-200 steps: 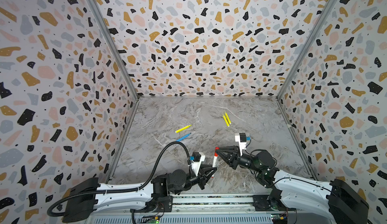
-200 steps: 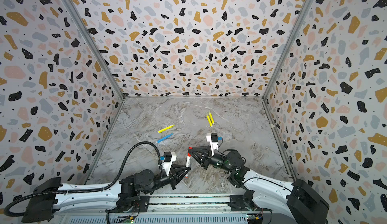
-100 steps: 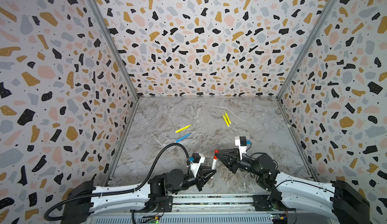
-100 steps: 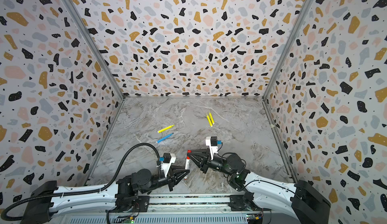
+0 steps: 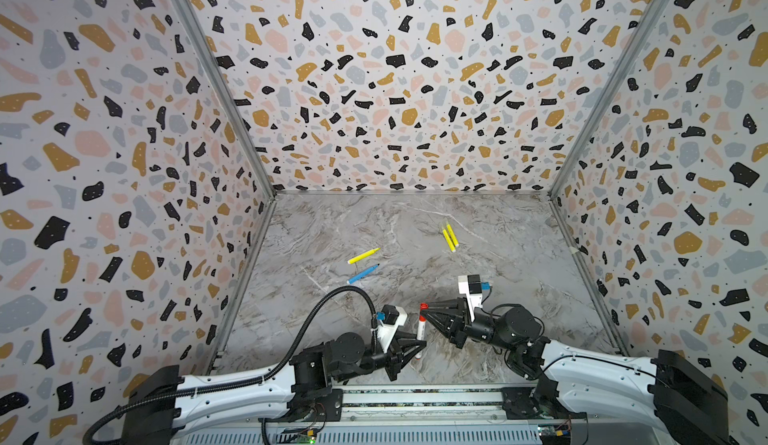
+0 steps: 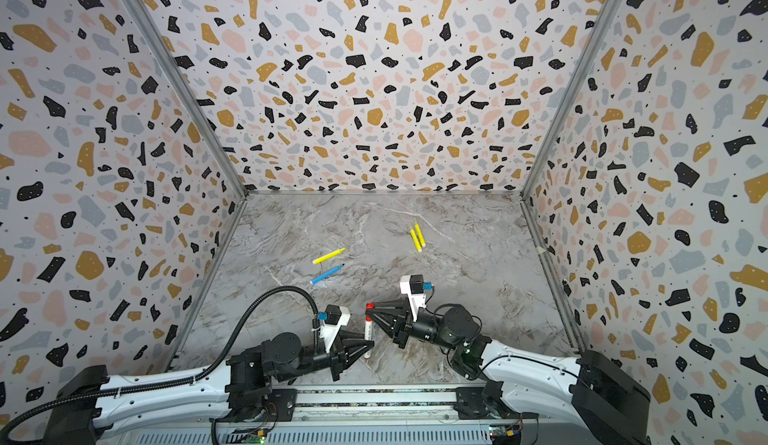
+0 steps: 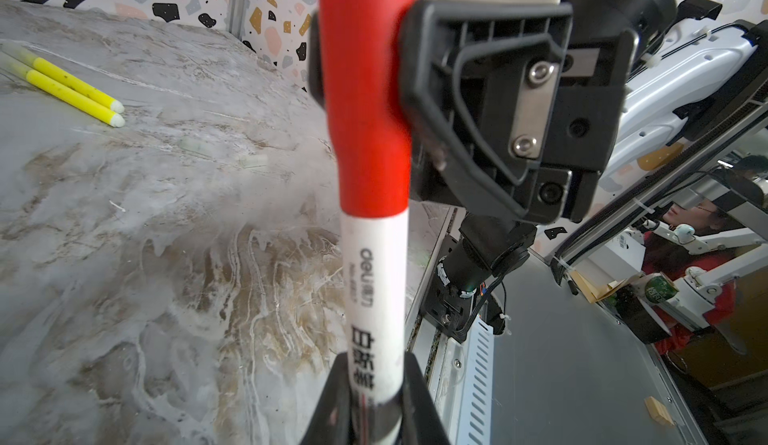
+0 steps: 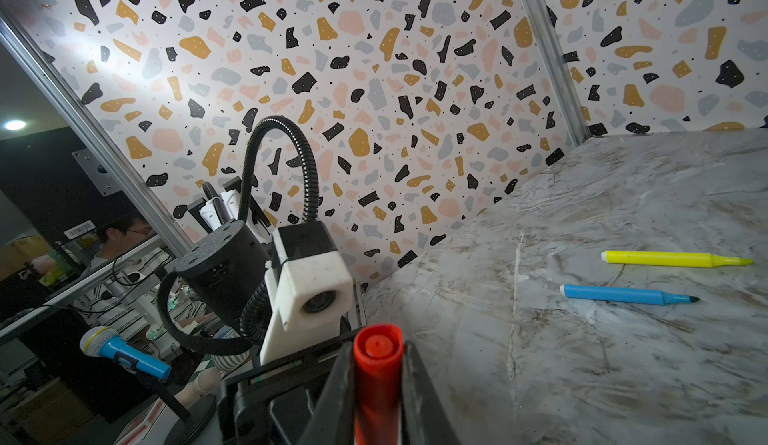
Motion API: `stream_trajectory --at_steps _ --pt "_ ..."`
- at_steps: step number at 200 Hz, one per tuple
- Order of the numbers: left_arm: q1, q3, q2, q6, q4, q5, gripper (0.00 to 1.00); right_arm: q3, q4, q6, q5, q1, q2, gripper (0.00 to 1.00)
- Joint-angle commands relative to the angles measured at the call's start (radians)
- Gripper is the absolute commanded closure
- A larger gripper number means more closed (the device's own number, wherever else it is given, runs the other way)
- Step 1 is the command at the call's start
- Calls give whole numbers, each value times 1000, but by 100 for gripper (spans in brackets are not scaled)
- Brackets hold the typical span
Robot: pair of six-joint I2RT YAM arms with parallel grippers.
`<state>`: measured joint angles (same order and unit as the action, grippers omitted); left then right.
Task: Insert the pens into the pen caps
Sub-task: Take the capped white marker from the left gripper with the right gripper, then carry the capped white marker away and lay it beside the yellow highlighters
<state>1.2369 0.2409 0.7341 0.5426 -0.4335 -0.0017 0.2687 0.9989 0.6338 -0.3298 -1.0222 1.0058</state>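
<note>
Both arms drawn back, left gripper [image 5: 419, 345] clamping white pen [image 5: 421, 330], right gripper [image 5: 428, 308] pinching red cap [image 5: 423, 305]

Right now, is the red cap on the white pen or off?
On, at least partly: the red cap runs straight into the white pen, no gap.

red cap [image 7: 368, 131]: matt plastic; white pen [image 7: 376, 280]: smooth glossy plastic; table [image 5: 540, 264]: smooth marble-look, slight sheen; corner post [image 5: 219, 85]: brushed metal
</note>
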Motion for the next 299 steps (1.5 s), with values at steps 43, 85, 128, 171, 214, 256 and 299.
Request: stream_trajectory --at_steps 43,85,128,171,214,256,299 --pt "-47 38 113 -10 -314 -168 100 31 -316 -27 -94 -35 -116 60" --pt "-43 -12 151 33 -397 -144 100 74 -451 -36 -118 63 -303 40" --pt "-42 16 152 7 -368 -138 100 124 -671 -97 -80 102 -332 40" --pt "-42 39 186 3 -364 -120 100 199 -694 -142 -112 102 -213 41" --pt "-40 31 174 8 -355 -125 100 229 -632 -146 -120 103 -133 46" --pt "-39 26 172 5 -353 -121 100 258 -581 -137 -142 104 -59 55" --pt "-39 17 169 4 -356 -122 100 286 -571 -138 -145 105 -25 64"
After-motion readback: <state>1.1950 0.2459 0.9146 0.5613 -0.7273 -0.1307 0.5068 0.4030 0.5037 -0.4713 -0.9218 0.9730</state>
